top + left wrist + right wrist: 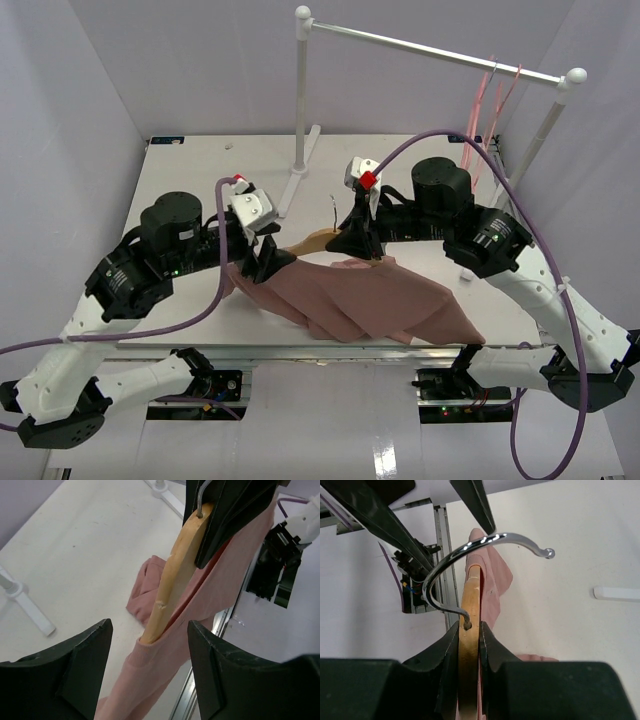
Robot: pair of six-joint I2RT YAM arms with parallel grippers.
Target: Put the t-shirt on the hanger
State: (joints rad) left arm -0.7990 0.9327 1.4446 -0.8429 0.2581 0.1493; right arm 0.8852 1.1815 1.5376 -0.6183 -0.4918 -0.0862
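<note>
The wooden hanger (313, 240) is held up off the table by my right gripper (362, 243). In the right wrist view that gripper (469, 630) is shut on the hanger (470, 597) just below its metal hook (485, 542). The pink t-shirt (372, 300) hangs from the hanger and spreads over the table's front. In the left wrist view the hanger's end (172, 580) pokes into a ribbed opening of the t-shirt (150, 665). My left gripper (150, 630) is open, with the fabric running between its jaws. It sits at the shirt's left side (262, 262).
A white clothes rack (430, 45) stands at the back, with its post base (297, 180) just behind the grippers. Thin pink wire hangers (495, 100) hang at its right end. The t-shirt reaches the table's front edge (330, 347). A rack foot (30, 610) shows in the left wrist view.
</note>
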